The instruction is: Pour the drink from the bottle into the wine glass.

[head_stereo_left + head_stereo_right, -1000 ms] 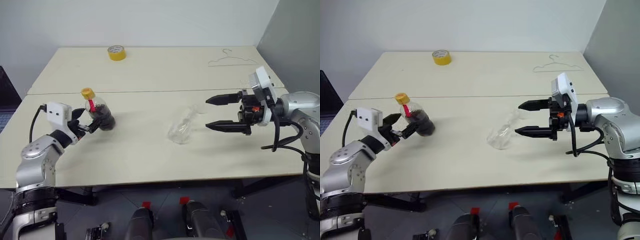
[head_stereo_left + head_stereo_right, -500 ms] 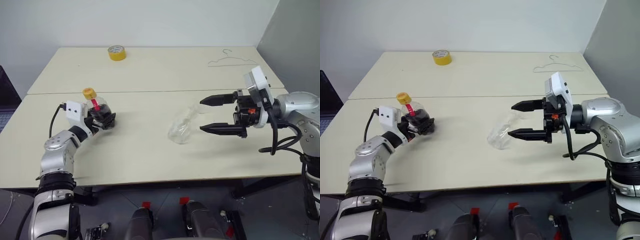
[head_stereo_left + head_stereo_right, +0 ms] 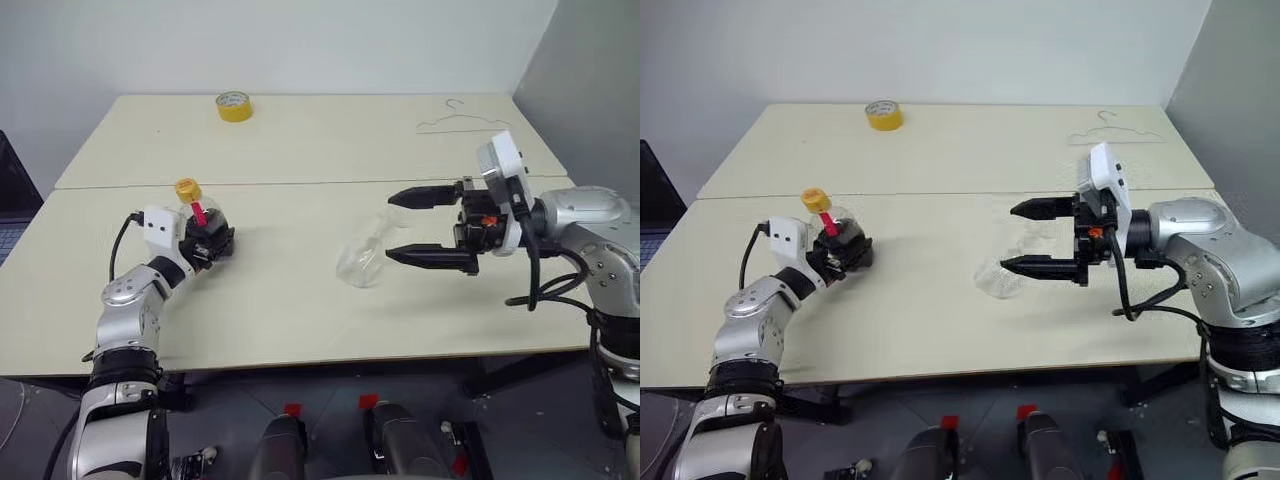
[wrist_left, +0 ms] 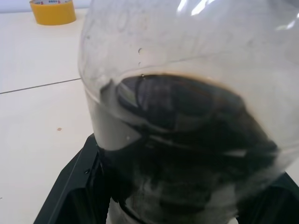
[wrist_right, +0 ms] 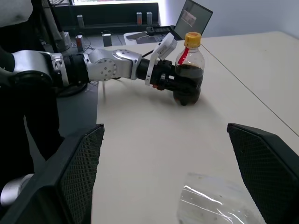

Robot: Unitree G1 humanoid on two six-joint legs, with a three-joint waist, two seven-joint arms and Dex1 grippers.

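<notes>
Bottle [image 3: 203,225], small, clear plastic, yellow-capped and half full of dark brown drink [image 4: 187,140], stands upright near the bench's [image 3: 300,320] left edge, pinched by the left end effector [image 3: 205,245]. From the right wrist, open benchtop separates it from the clear wine glass [image 5: 217,203] lying on its side. Head views show the right end effector [image 3: 1020,238] spread wide beside the glass's foot end.

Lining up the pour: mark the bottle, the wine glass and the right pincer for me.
bottle [image 5: 188,77]: right wrist view, on its dark, filled belly.
wine glass [image 3: 362,262]: left eye view, on the bowl, lying on its side.
right pincer [image 3: 390,226]: left eye view, midway between its open fingertips.
</notes>
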